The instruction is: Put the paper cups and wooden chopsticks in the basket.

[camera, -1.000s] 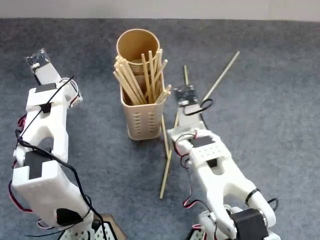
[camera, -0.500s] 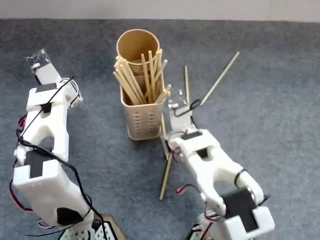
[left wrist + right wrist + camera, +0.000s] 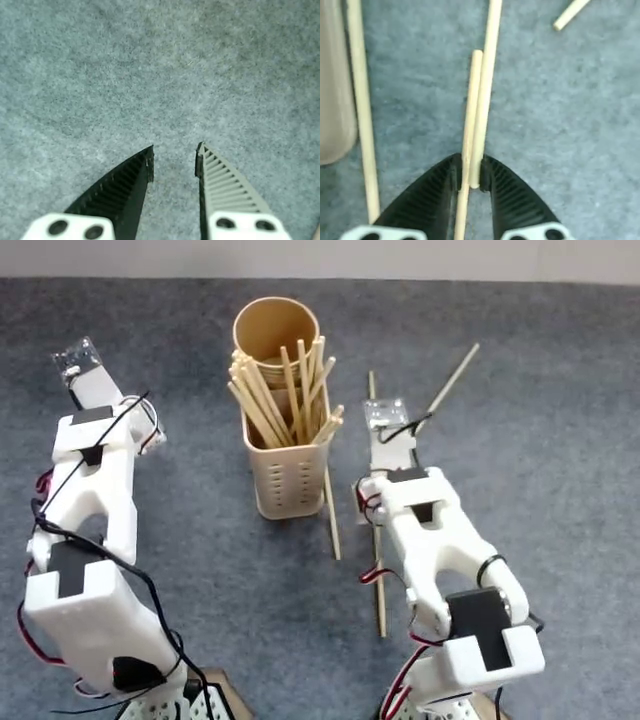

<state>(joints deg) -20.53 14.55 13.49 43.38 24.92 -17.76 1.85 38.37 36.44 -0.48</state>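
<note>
Right end effector (image 3: 470, 175) shifted sideways away from basket (image 3: 285, 480), clamped on two chopsticks (image 3: 481, 100) | left end effector (image 3: 174, 162) agape above tabletop (image 3: 150, 60)

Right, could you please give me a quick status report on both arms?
Left gripper open over carpet. Right gripper shut on two chopsticks. Basket close by, one loose stick beside it.

At centre right we lose the middle of a pale wooden chopstick (image 3: 380, 600) under the white right arm (image 3: 430, 530); the lower part of the tan paper cup (image 3: 275, 330) is hidden inside the beige slotted basket (image 3: 290, 480)
</note>
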